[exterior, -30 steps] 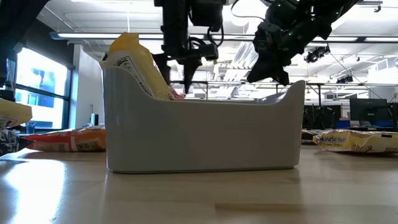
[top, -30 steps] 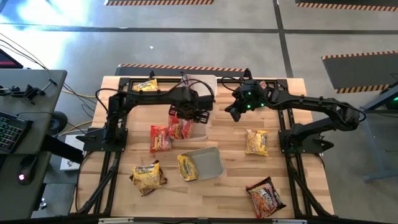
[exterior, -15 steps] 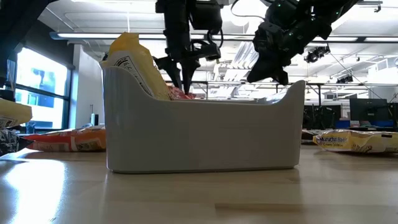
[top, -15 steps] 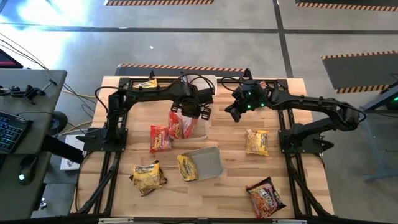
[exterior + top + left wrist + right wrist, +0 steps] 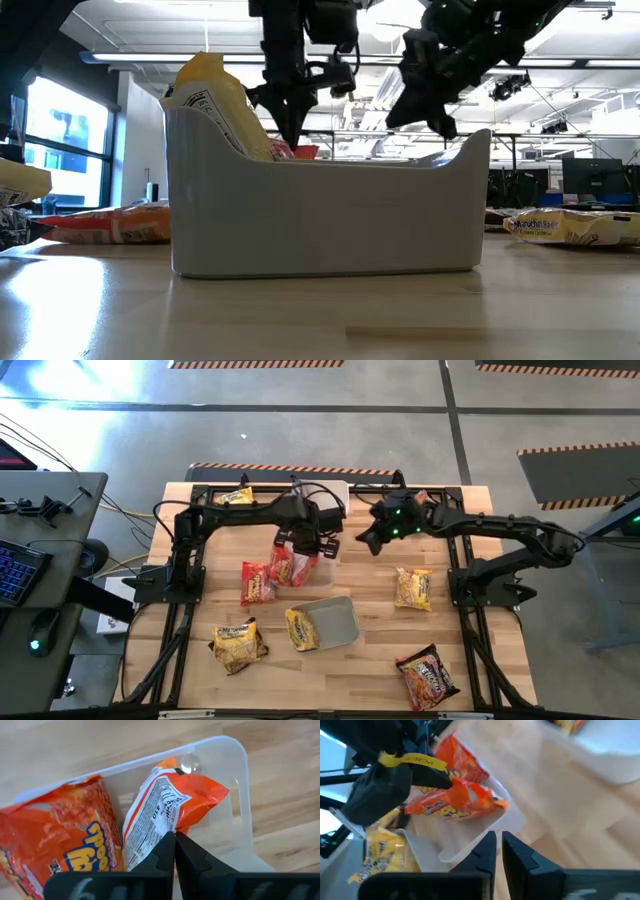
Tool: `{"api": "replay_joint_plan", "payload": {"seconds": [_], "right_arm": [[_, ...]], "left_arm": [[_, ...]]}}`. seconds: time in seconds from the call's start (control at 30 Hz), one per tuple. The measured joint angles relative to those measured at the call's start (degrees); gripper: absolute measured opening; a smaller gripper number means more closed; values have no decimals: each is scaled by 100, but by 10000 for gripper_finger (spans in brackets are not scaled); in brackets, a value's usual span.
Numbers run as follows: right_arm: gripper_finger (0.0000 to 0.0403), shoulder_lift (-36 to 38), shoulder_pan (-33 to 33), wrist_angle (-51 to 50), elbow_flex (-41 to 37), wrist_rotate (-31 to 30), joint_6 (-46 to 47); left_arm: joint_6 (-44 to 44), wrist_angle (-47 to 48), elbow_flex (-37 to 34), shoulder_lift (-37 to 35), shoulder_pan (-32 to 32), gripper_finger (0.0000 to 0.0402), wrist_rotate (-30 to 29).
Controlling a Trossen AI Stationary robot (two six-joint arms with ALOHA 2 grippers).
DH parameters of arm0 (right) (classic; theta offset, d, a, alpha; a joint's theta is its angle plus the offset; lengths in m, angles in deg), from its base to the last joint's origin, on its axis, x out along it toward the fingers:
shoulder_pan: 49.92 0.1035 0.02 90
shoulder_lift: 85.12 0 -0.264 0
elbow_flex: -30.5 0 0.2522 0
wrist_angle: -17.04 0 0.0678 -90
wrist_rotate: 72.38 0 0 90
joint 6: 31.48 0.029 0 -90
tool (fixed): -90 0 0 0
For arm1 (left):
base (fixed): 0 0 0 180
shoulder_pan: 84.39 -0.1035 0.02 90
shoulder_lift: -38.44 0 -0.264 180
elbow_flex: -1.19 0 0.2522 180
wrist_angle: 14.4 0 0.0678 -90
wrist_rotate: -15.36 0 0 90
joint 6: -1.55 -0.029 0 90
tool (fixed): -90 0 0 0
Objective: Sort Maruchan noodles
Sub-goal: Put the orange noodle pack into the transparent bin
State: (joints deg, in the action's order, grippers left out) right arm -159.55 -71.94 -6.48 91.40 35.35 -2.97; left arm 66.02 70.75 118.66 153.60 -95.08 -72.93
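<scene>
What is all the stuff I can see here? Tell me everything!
yellow packets: four, yellow; one at the table's far left corner, one near the right arm, one at the near left, one in the grey tub
red packets: three, red-orange; one flat on the table, two in the clear tub
dark packets: three, dark or dark red; one at the near right corner, one under the near left yellow packet, one at the far right by the right arm
grey tub: one, grey; table middle
clear tub: one, see-through; under the left arm
table: one, pale wood
left gripper: shut on a red packet in the clear tub
right gripper: shut, empty, above the table
</scene>
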Motion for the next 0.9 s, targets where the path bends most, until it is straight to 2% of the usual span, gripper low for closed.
{"api": "replay_joint_plan", "payload": {"seconds": [0.1,0.2,0.3,0.37,0.47,0.57,0.63,0.77,0.9], "right_arm": [[40,-361,206,163,0,-36,285],[78,-677,387,434,0,-102,348],[112,-877,499,869,0,-90,-114],[119,-965,551,1146,0,-127,-457],[95,-1142,595,1421,0,-272,-1059],[34,-1371,628,1840,0,-333,-1637],[10,-1589,660,2166,0,-312,-1863],[21,-1956,690,2378,75,-319,-2033],[4,-2176,708,2371,169,-374,-2216]], "left_arm": [[87,71,0,-32,69,0,-15],[104,123,0,-99,113,0,-63],[100,191,0,-209,140,0,-198],[104,225,0,-274,141,0,-293],[106,241,0,-337,152,0,-368],[107,249,0,-348,152,0,-376],[102,256,0,-348,152,0,-363],[137,281,-2,-348,157,0,-350],[162,333,-2,-348,156,0,-342]]}}
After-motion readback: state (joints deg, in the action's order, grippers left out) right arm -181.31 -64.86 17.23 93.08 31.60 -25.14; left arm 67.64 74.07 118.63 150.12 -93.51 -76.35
